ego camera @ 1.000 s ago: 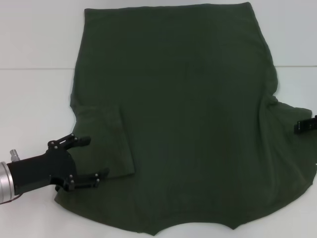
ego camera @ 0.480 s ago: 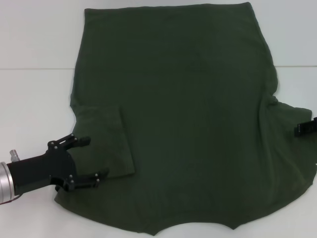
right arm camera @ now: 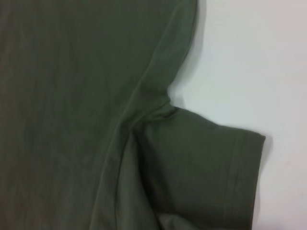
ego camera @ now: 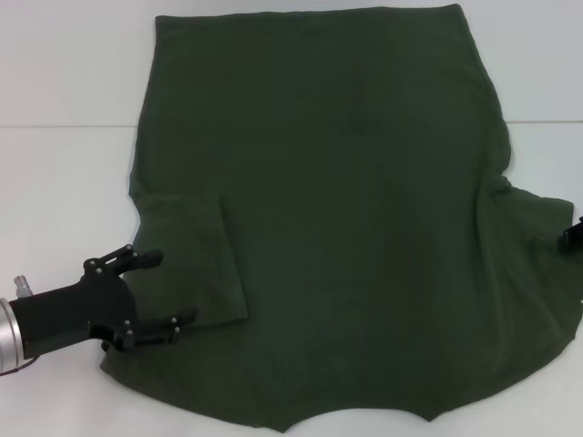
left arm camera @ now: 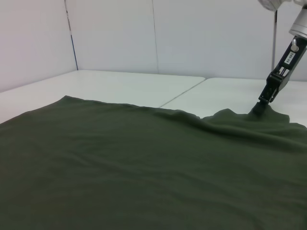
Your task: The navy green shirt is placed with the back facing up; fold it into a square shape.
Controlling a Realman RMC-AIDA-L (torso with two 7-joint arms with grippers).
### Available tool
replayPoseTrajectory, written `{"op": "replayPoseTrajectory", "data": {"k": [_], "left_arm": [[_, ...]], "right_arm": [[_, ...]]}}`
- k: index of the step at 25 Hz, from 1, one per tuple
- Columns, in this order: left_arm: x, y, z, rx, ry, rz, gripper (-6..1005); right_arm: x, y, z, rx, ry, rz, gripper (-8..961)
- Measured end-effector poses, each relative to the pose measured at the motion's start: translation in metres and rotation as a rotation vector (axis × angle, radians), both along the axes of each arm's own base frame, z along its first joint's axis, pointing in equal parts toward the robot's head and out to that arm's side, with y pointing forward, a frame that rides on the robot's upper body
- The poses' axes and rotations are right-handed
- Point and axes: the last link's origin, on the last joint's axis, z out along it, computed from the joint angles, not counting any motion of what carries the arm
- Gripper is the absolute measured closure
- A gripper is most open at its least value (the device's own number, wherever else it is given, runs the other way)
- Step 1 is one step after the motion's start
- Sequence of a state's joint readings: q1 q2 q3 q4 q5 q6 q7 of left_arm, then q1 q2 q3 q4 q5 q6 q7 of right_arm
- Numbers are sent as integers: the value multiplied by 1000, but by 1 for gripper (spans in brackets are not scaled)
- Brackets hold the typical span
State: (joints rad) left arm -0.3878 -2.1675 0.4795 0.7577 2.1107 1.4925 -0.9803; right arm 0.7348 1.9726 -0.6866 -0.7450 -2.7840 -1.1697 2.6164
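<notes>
With its left sleeve already folded in, the shirt (ego camera: 346, 218) is lying flat on the white table (ego camera: 64, 182), the wide-open left gripper (ego camera: 150, 293) is hovering there, and the right gripper (ego camera: 574, 235), whose opening I cannot tell, is needing to fold the right sleeve next.

Navy green shirt (ego camera: 346, 209) lies flat (plain side up), left sleeve folded in.

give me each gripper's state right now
Left gripper: open, jaws hovering over the folded-in sleeve of the shirt, not clamped.
Right gripper: at the shirt's right edge, mostly out of frame; cannot be told.
</notes>
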Motion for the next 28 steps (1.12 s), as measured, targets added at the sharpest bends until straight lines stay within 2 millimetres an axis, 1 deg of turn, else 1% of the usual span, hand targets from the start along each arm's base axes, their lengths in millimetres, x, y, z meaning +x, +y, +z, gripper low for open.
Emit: {"op": "replayPoseTrajectory", "data": {"k": [1,6,11,17,19,24,28], "left_arm": [[0,0,0,1,0,1,63],[-1,-1,1,7,-6,4,62],[-1,-1,0,9,-5,-1,63],[-1,-1,0,14,-4,0,62],[-1,-1,0,14,-3,0,62],[-1,0,0,16,-7,0,62],[-1,0,0,18,-10,0,63]], "right_arm": [[0,0,0,0,0,1,440],[-1,0,0,-7,-6,2,686],[-1,0,0,-10,-8,3,880],[-3,1,1,-11,-12,9,883],[-2,0,4,-6,-9,9,893],[3,-4,24,42,-2,0,918],[12,-12,43,101,12,-19,938]]}}
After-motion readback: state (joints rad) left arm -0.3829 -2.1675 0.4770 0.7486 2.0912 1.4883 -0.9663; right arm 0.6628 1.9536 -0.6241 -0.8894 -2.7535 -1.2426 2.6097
